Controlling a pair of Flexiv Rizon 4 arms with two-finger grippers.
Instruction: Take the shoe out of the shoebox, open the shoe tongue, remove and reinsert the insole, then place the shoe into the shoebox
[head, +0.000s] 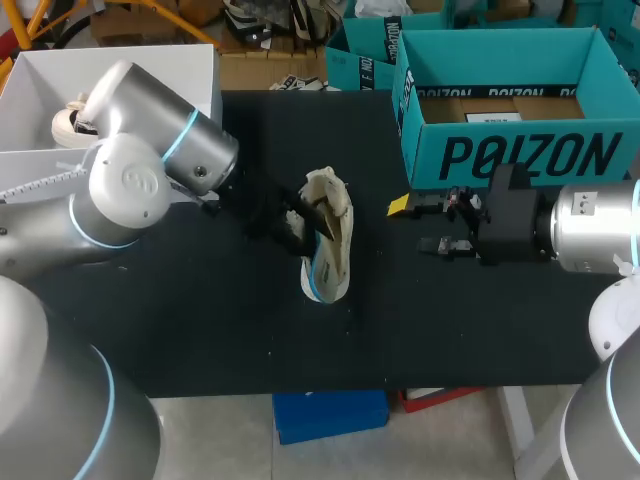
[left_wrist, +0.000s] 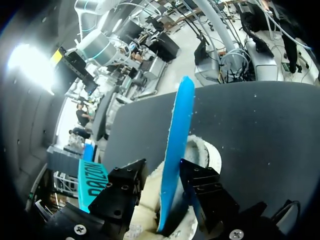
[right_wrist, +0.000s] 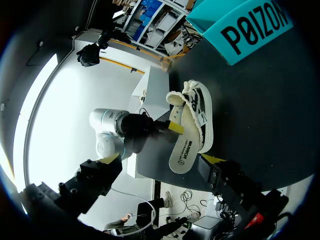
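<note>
A cream shoe (head: 330, 235) stands upright on the black table (head: 200, 330), its sole (right_wrist: 192, 137) down. A blue insole (left_wrist: 177, 145) stands up out of the shoe's opening, between the fingers of my left gripper (left_wrist: 162, 169). That gripper is open: the insole leans by one finger (left_wrist: 202, 187), with a gap to the other. In the head view my left gripper (head: 288, 225) is at the shoe's left side. My right gripper (head: 412, 226) hangs open to the right of the shoe, holding nothing. The teal shoebox (head: 510, 150) stands open at the back right.
A white box (head: 120, 70) holding a light object sits at the back left, behind my left arm. A second teal box (head: 362, 50) stands behind the shoebox's left corner. The table's front edge (head: 330, 385) runs well below the shoe.
</note>
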